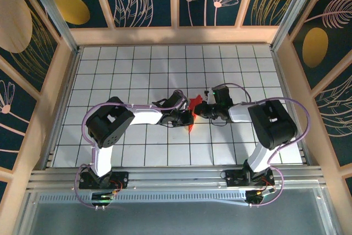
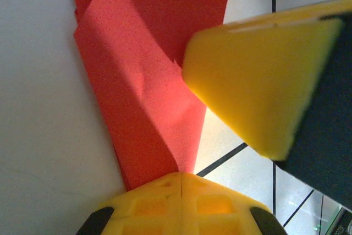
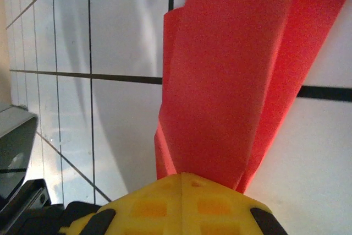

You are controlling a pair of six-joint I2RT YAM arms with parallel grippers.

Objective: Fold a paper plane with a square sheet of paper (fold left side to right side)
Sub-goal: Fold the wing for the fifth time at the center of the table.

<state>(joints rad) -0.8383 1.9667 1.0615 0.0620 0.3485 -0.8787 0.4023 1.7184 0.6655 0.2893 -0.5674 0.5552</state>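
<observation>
The left pincer (image 2: 180,182) is clenched on the narrow end of the thin, matte red paper (image 2: 137,81), which fans out ahead of it in long creased folds. The right pincer (image 3: 181,182) clamps the same paper between its blocky yellow tips, with the white gridded table (image 3: 126,26) behind.

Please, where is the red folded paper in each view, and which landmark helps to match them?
Top external: red paper at the middle of the table.
Left wrist: red paper upper middle, narrowing down into the yellow left fingers.
Right wrist: red paper upper right, narrowing down into the yellow right fingers.
Shared landmark: the table's black grid lines.
</observation>
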